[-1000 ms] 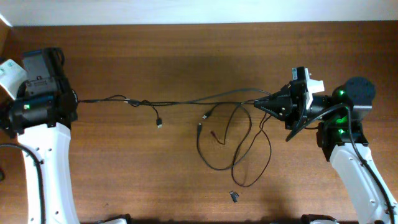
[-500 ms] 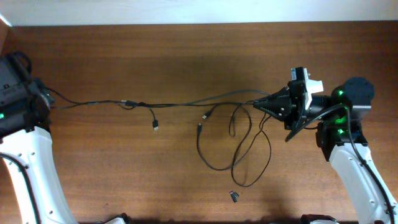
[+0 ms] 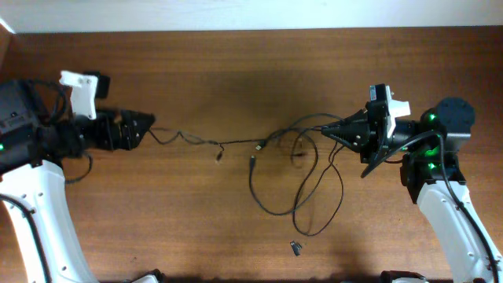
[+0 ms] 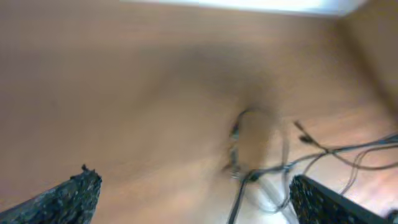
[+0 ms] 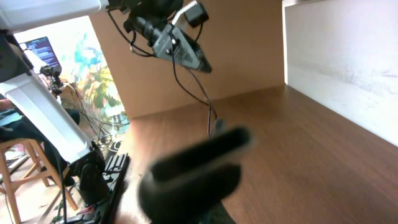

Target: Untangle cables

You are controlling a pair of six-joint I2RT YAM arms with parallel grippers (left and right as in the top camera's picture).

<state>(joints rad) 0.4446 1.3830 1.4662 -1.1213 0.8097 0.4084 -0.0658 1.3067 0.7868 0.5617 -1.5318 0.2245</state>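
Pulling from here could cinch the tangle instead of freeing it. The cables [image 3: 236, 143] lie mid-table, running from just beside my wide-open left gripper [image 3: 144, 126] to my right gripper [image 3: 328, 132], which looks pinched on them (its own wrist view is too blurred to confirm). A weak pinch would let them slip.

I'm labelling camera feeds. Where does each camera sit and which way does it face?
Overhead: above the table, looking straight down; left arm, right arm and cables show.
Left wrist: on the left arm, facing along the table toward the cables; two blurred fingertips show.
Right wrist: on the right arm, facing across at the left gripper; its own blurred finger shows.
Shared: overhead and right wrist both show the left gripper.
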